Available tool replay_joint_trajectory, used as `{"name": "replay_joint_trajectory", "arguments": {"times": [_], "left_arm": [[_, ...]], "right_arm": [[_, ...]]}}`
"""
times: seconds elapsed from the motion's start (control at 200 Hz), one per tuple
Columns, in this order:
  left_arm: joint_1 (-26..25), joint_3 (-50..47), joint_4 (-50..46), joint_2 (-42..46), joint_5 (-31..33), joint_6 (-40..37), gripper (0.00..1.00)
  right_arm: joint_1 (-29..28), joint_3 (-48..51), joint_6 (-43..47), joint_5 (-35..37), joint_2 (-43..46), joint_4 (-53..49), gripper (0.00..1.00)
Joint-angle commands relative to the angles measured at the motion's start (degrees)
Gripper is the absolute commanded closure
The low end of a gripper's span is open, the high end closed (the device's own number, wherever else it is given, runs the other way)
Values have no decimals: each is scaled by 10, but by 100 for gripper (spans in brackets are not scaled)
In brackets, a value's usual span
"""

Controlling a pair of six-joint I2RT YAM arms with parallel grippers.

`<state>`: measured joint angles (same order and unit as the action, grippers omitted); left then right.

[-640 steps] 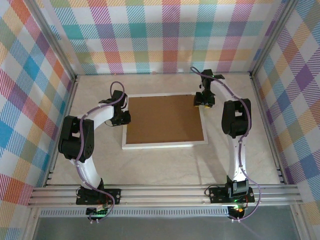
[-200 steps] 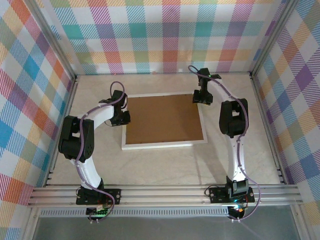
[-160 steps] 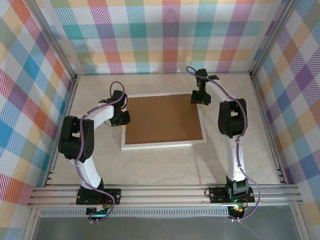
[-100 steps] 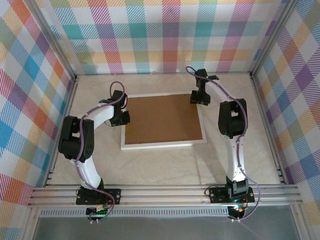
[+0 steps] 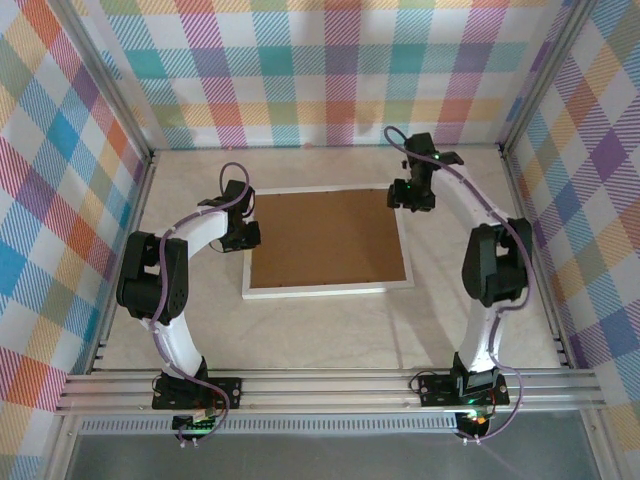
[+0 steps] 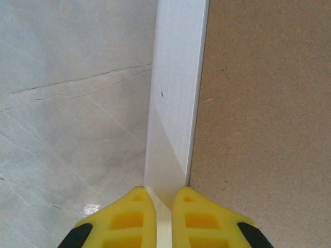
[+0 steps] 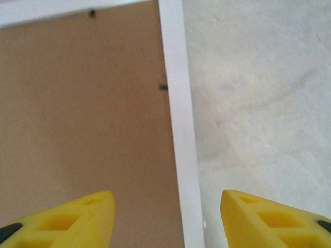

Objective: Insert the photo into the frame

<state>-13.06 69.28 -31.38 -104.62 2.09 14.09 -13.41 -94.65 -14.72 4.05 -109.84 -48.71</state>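
Observation:
The frame (image 5: 330,290) lies face down in the middle of the table, its white border around the plain brown backing board (image 5: 325,238). The photo is hidden. My left gripper (image 5: 247,233) is at the frame's left side; in the left wrist view its yellow fingers (image 6: 134,217) are shut on the white border (image 6: 176,93), next to the board (image 6: 264,103). My right gripper (image 5: 408,195) hovers open over the far right corner. In the right wrist view its gripper (image 7: 165,206) straddles the right border (image 7: 178,113), with the board (image 7: 83,103) to the left.
The pale marbled tabletop (image 5: 330,340) lies bare in front of the frame. Plaid walls (image 5: 300,70) and metal rails close in the cell at the back and sides. Small black tabs (image 7: 163,87) sit along the board's edge.
The right arm's elbow has swung out to the right and its gripper has risen over the frame's far right corner. The left arm and frame have stayed put.

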Motion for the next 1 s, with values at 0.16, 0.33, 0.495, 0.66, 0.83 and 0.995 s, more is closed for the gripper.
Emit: {"name": "replay_joint_trajectory", "arguments": {"times": [0.16, 0.33, 0.495, 0.66, 0.83, 0.995], "left_arm": [[-6, 8, -6, 11, -14, 12, 100], [-6, 10, -8, 7, -17, 13, 100], [-6, 8, -9, 8, -15, 13, 100], [-6, 8, -10, 7, -15, 13, 100], [-6, 8, -10, 8, -16, 13, 100], [-6, 9, -10, 10, -16, 12, 100]], "right_arm": [[4, 162, -7, 27, 79, 0, 43], [8, 228, -18, 47, 118, 13, 43], [8, 254, -18, 3, 122, 27, 43], [8, 262, -22, 10, 103, 40, 43], [8, 259, -22, 14, 84, 52, 43], [8, 260, -24, 0, 68, 56, 43]]}}
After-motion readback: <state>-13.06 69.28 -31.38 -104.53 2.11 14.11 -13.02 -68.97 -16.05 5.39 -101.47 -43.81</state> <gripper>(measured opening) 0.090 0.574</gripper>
